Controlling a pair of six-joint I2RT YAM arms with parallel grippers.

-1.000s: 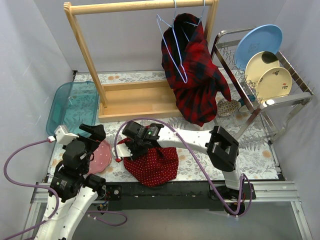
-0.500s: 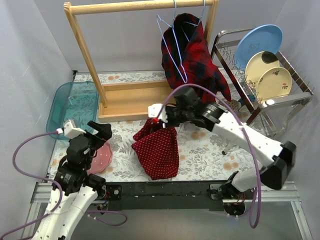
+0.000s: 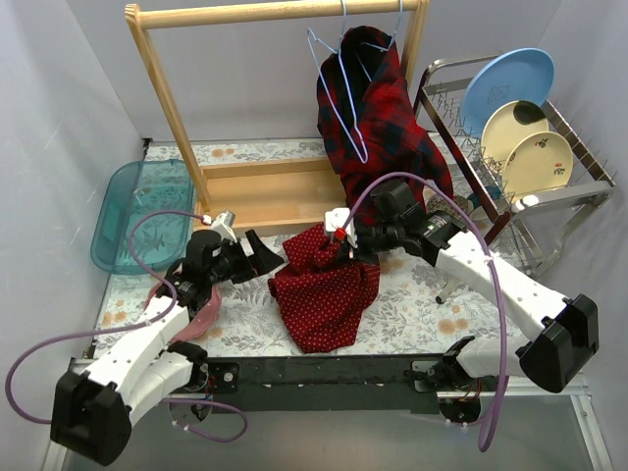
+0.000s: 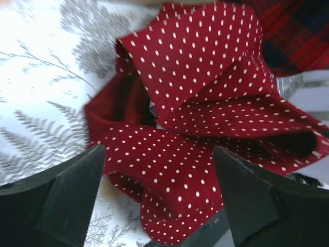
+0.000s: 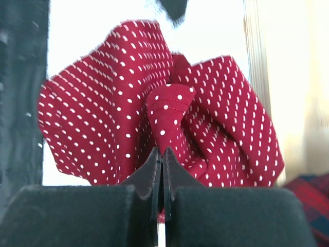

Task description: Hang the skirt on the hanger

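Right gripper (image 5: 160, 154) is pinched shut on a little fold of the skirt (image 5: 103, 103). The wrist view shows both fingers pressed together with the red polka-dot cloth poking up between them. From the top view it has that bunch raised a bit, and the rest of the skirt drapes down and spreads over the worktop (image 3: 412, 304), just in front of the rack's wooden base. So the skirt is half lifted and half lying there, roughly in the middle between the two arms.

Left gripper (image 4: 159, 154) has its fingers wide apart and isn't holding anything. It's pointed at the left edge of the skirt, very close to it; can't tell if it's actually touching. Its camera shows the cloth folded over itself with a dark gap in the folds.

The hanger (image 3: 339, 88), a thin pale wire one, hangs from the top rail of the rack (image 3: 275, 12) with nothing on it, up behind the skirt. Right beside it a plaid shirt (image 3: 383, 167) hangs off the same rail.

There's a pink plate (image 3: 201, 316) partly under the left arm, a teal tray (image 3: 123, 211) far left, and a dish rack (image 3: 579, 191) with plates on the right.
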